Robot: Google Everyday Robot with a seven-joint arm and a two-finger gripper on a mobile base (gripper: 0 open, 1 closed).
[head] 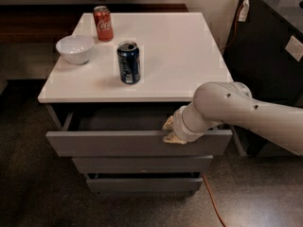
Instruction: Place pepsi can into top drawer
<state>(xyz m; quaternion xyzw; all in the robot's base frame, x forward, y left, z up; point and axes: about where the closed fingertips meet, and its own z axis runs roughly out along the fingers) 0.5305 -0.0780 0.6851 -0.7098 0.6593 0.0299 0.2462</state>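
My gripper (169, 131) is down at the front of the cabinet, at the upper edge of the top drawer (113, 144), a little right of its middle. My fingers (173, 139) are closing on that front panel, one tan pad showing on the outer face and the other just behind the edge, on the inner side. My pale arm (246, 112) reaches in from the right, low across the cabinet's front right corner. The top drawer stands partly open, with a dark strip of its inside showing under the white top (184, 46). The pepsi can (129, 62) is not in the drawer: it stands upright on the white top, near the middle and towards the front, well apart from my gripper. A white bowl (75, 48) sits to its left, and a red cola can (102, 23) stands upright behind the bowl near the back edge. Two narrower drawers (142, 164) sit below the top one, and an orange cable (211, 200) lies on the dark floor at the right
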